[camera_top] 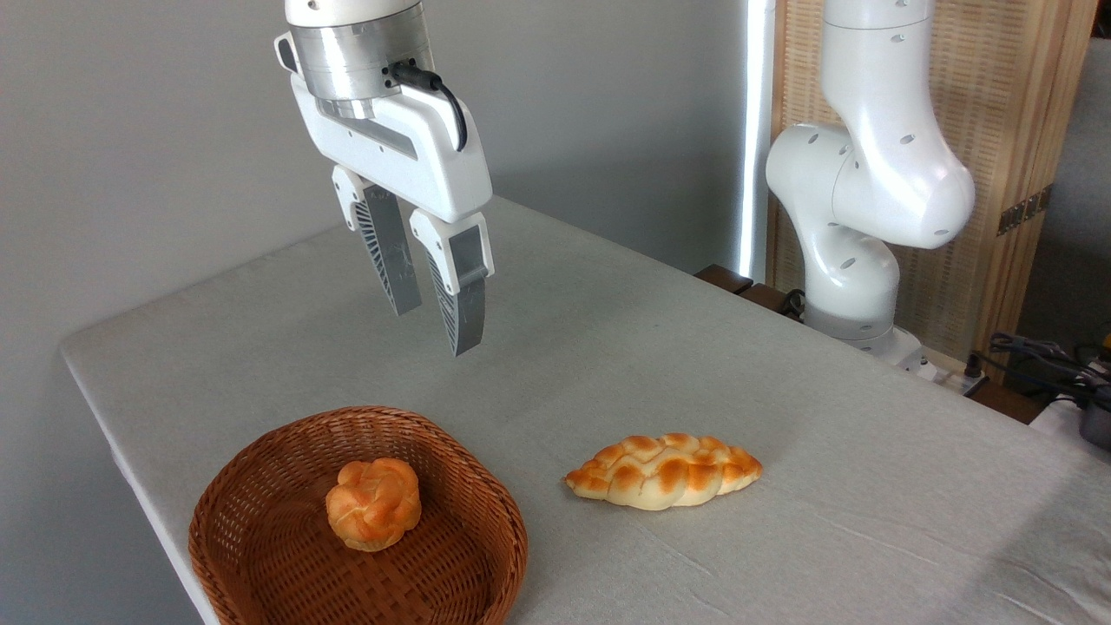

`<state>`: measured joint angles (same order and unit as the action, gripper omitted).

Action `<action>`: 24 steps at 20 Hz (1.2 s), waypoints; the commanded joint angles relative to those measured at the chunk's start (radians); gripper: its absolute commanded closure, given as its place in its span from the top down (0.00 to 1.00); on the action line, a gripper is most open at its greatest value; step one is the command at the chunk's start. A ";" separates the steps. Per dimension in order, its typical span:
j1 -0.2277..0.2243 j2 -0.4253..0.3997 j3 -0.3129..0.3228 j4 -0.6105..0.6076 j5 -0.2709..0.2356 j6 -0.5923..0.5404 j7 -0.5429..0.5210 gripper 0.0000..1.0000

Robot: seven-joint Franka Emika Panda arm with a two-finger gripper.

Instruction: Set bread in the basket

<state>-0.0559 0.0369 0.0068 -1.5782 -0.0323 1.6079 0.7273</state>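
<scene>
Closest to the camera, the basket (260, 538) sits at the near left corner of the tabletop (608, 365), right up against the left edge, and part of its rim runs off the bottom of the shot. Inside it there's a small round knotted bun (373, 504), sitting roughly in the middle of the weave. Just to the right of the basket, not touching it, the bread (664, 470) lies flat on the grey cloth, long axis running left to right, pretty near the front edge. So it's outside the basket.

Further back and up, the gripper (431, 328) hangs in the air over the left half of the tabletop, behind the basket, well clear of everything. Fingers point down, spread a little with a visible gap between them, nothing held. Past the far right edge stands the arm's white base (855, 260).
</scene>
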 commanded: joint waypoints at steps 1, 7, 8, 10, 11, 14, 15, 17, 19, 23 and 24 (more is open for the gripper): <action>0.001 -0.104 0.007 -0.144 -0.001 0.038 0.131 1.00; -0.012 -0.311 0.071 -0.492 0.000 0.121 0.475 1.00; -0.013 -0.337 0.073 -0.552 0.002 0.160 0.492 1.00; -0.013 -0.364 0.073 -0.656 0.049 0.242 0.514 1.00; -0.013 -0.364 0.073 -0.690 0.096 0.274 0.515 1.00; -0.013 -0.361 0.076 -0.778 0.147 0.358 0.537 1.00; -0.013 -0.359 0.081 -0.801 0.147 0.383 0.578 1.00; -0.013 -0.356 0.125 -0.827 0.152 0.427 0.655 1.00; -0.015 -0.351 0.139 -0.832 0.179 0.438 0.681 1.00; -0.027 -0.342 0.144 -0.855 0.267 0.478 0.690 0.97; -0.027 -0.342 0.145 -0.858 0.267 0.481 0.690 0.88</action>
<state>-0.0631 -0.2945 0.1344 -2.4054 0.2046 2.0490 1.4046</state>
